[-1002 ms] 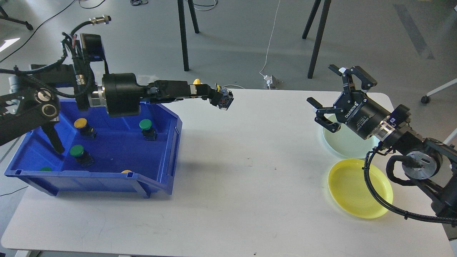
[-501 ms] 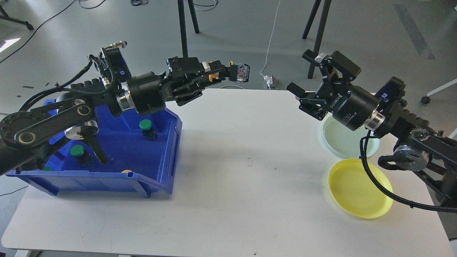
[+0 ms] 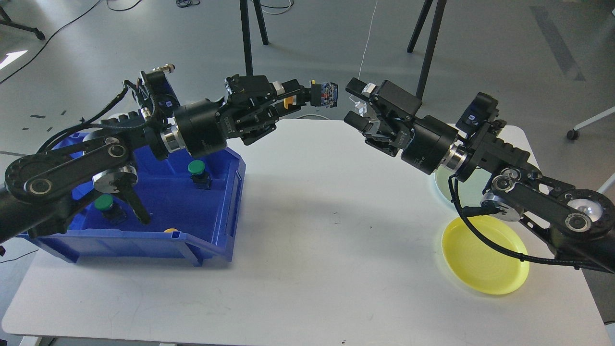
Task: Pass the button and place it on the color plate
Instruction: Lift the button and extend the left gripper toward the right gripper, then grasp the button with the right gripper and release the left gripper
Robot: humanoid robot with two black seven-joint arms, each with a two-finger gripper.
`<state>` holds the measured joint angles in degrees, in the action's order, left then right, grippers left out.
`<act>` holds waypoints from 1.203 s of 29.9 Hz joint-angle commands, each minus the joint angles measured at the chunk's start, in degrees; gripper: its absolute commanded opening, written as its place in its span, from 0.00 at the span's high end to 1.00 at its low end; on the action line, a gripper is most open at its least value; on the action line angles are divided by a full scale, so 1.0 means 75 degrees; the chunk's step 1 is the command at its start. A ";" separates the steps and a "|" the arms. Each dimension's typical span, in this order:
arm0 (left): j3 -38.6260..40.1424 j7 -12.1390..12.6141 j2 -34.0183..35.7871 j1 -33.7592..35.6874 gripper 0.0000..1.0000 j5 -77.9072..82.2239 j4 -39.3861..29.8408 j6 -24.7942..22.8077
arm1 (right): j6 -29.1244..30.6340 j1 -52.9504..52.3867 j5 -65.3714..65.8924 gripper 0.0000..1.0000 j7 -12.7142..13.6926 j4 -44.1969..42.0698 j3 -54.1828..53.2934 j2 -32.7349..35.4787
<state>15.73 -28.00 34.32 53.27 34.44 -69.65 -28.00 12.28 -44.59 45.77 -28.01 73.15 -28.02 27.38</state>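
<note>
Button (image 3: 321,96), yellow cap w/ dark body & exposed contacts at its end, is held up in the air above the far edge of the bench (image 3: 307,250), at abt 12 o'clock in the view. Left gripper (image 3: 302,94) is pinching it, body sticking out toward 3 o'clock. Right gripper (image 3: 354,102) sits just beside the button's free end, at its 3 o'clock, fingers spread, a small gap btwn them & the button; not touching as far as can be seen. Yellow plate (image 3: 485,257) lies on the bench at abt 4 o'clock, well apart from the button; pale green plate (image 3: 444,185) is just behind it, mostly hidden by the right arm. Blue bin (image 3: 211,211) sits at 9 o'clock on the bench, w/ green buttons (image 3: 196,167) inside, partly hidden by the left arm.
</note>
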 commanded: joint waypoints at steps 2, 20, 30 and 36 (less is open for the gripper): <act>0.0000 0.0001 -0.0005 -0.0001 0.85 -0.0232 0.0006 -0.0001 | -0.0009 -0.0194 0.0003 0.01 0.0001 -0.0273 0.0020 -0.0345; 0.0012 0.0001 -0.0017 -0.0048 0.85 -0.0865 0.0193 -0.0001 | -0.0477 -0.0594 -0.0021 0.04 0.0001 -0.0754 0.0185 -0.1319; 0.0035 0.0001 -0.0017 -0.0142 0.85 -0.1087 0.0299 -0.0001 | -0.0864 -0.0570 -0.0114 0.05 0.0001 -0.1035 0.0150 -0.1483; 0.0047 0.0001 -0.0017 -0.0153 0.85 -0.1076 0.0322 -0.0001 | -0.0876 -0.0605 -0.0126 0.06 0.0001 -0.1456 0.0079 -0.2056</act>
<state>16.01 -28.00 34.19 52.14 26.30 -67.34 -28.00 5.75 -48.86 44.87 -28.00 63.90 -27.22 14.11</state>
